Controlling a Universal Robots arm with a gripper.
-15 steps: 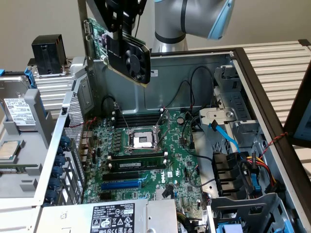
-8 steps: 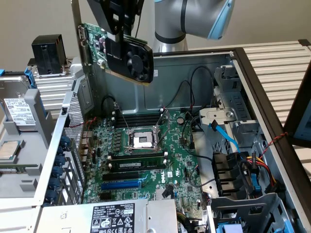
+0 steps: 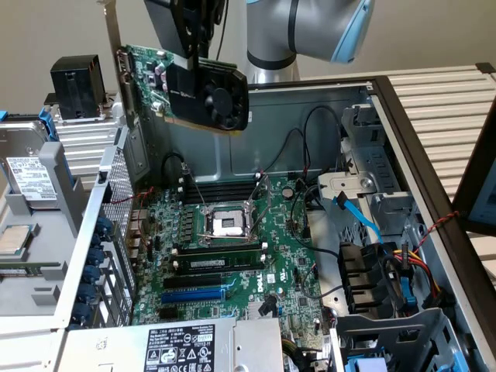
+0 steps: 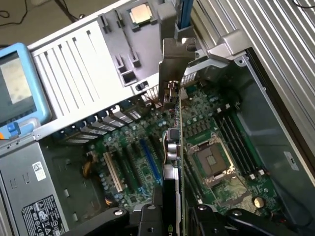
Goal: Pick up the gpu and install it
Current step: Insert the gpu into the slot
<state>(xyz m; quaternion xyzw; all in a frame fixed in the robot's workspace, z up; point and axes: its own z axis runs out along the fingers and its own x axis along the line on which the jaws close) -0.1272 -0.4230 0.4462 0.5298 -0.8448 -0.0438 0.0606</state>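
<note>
My gripper [image 3: 191, 56] is shut on the gpu [image 3: 194, 84], a short green card with a black fan shroud and a silver end bracket [image 3: 116, 54]. I hold it in the air above the back of the open computer case, well clear of the big green motherboard [image 3: 232, 256]. In the wrist view the gpu [image 4: 172, 147] is seen edge-on, running from my gripper [image 4: 172, 219] out to its bracket [image 4: 174, 56]. Below it lie the expansion slots, among them a blue slot [image 4: 150, 160] [image 3: 194, 294], and beside them the bare CPU socket [image 4: 211, 160] [image 3: 229, 225].
A power supply [image 3: 209, 345] fills the case's near end. Drive bays with blue and coloured cables [image 3: 387, 263] stand at the exterior view's right. Outside the case, at the exterior view's left, lie a hard drive [image 3: 31, 178], a loose CPU [image 3: 15, 240] and a black cooler [image 3: 77, 85].
</note>
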